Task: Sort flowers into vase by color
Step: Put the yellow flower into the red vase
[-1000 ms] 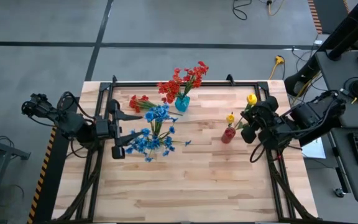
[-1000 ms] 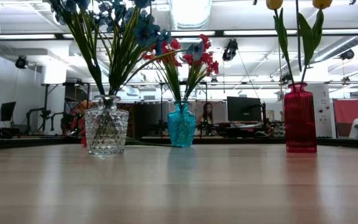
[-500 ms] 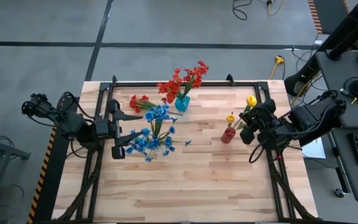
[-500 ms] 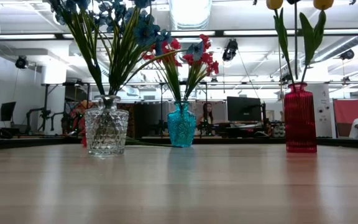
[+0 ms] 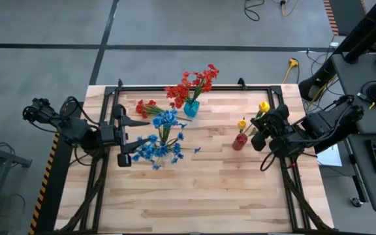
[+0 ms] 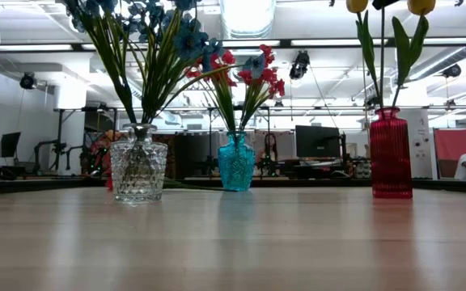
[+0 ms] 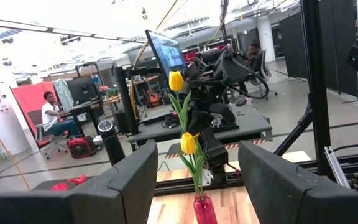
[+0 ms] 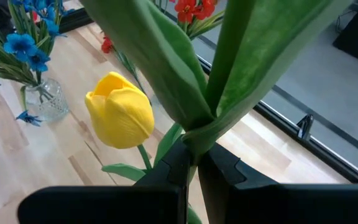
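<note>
On the pale wooden table [image 5: 201, 189] stand a clear, a teal and a red vase [image 5: 239, 141]. The right gripper [image 5: 267, 128] pinches a yellow tulip [image 5: 264, 104] stem above the red one. The left gripper [image 5: 124, 138] waits, fingers apart. Desks and monitors fill the room.

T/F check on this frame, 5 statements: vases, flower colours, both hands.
1. The right hand is shut on a yellow tulip's stem. True.
2. The red vase holds blue flowers. False: it holds a yellow tulip.
3. The blue flowers stand in a clear glass vase. True.
4. The left hand grips a red flower. False: it is open and holds nothing, at the table's left side.
5. All the red flowers are in the teal vase. False: one red stem lies on the table.
</note>
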`<state>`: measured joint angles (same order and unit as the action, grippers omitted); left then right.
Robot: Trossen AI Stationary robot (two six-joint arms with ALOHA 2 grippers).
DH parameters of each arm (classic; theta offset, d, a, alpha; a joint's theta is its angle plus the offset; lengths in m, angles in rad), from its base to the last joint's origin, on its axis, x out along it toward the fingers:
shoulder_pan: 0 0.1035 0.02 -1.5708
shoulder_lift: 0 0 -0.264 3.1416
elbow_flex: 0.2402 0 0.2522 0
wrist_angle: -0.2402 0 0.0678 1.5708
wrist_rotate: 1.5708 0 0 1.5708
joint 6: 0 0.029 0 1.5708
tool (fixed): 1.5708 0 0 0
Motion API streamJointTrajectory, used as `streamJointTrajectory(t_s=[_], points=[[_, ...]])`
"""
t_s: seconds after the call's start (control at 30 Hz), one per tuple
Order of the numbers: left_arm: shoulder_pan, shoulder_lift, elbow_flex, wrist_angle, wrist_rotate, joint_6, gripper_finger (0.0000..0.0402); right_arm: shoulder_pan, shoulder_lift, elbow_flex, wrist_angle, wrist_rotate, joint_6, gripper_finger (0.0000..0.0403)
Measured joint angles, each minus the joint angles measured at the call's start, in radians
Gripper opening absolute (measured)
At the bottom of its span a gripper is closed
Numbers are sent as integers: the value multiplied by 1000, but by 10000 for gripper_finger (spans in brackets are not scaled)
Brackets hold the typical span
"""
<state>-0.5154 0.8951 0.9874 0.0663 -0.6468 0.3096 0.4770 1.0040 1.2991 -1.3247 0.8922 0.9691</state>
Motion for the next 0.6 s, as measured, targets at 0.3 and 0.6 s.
streamJointTrajectory(t_s=[0.3, 0.6], points=[[0, 0, 0, -3, 0, 0, 206, 0, 24, 0, 0, 0, 15, 17], [0, 0, 0, -4, 0, 0, 206, 0, 51, 0, 0, 0, 17, 17]])
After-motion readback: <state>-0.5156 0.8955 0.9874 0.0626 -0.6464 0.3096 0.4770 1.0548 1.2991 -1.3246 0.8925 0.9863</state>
